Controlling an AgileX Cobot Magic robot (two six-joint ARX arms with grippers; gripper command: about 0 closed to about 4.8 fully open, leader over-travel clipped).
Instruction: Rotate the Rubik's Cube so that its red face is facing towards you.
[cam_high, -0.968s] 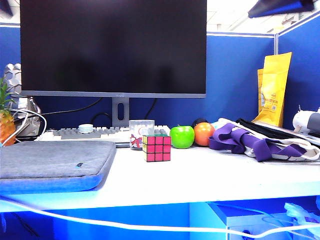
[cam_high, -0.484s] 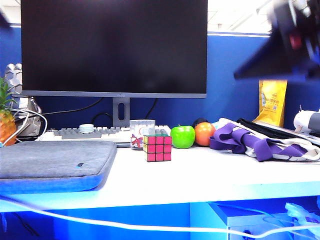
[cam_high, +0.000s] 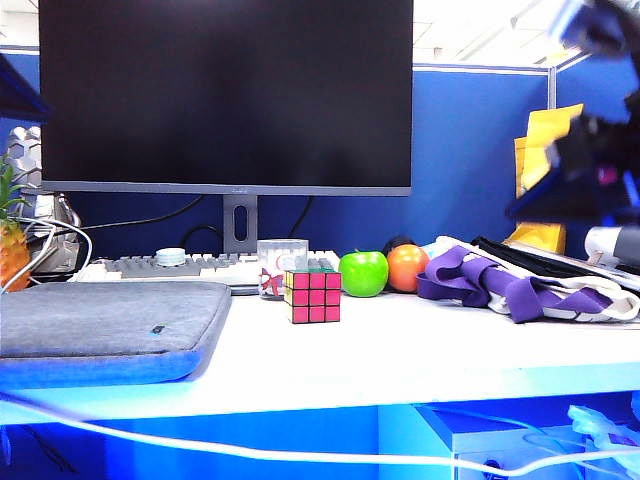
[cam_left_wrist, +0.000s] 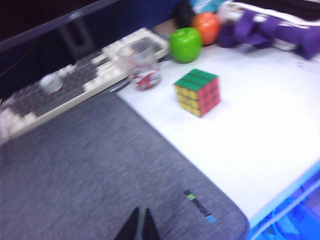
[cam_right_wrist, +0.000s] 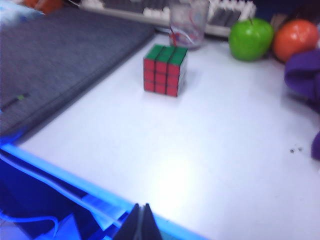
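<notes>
The Rubik's Cube (cam_high: 312, 296) stands on the white desk in front of the monitor. Its red face (cam_high: 317, 296) is turned towards the exterior camera, with the green face on top. The left wrist view shows the cube (cam_left_wrist: 197, 92) with yellow and red sides visible. My left gripper (cam_left_wrist: 139, 223) is shut on nothing, high over the grey sleeve and well short of the cube. My right gripper (cam_right_wrist: 140, 218) is shut and empty above the desk's front edge, far from the cube (cam_right_wrist: 165, 70). The right arm (cam_high: 585, 170) is a dark blur at the upper right.
A clear glass cup (cam_high: 282, 262) stands just behind the cube, with a green apple (cam_high: 363, 273) and an orange (cam_high: 408, 267) to its right. A keyboard (cam_high: 190, 267), a grey sleeve (cam_high: 100, 325) and purple cloth (cam_high: 500, 285) flank it.
The right arm's blurred shape has dropped lower at the upper right. A dark edge of the left arm has come in at the upper left. The cube has not moved.
</notes>
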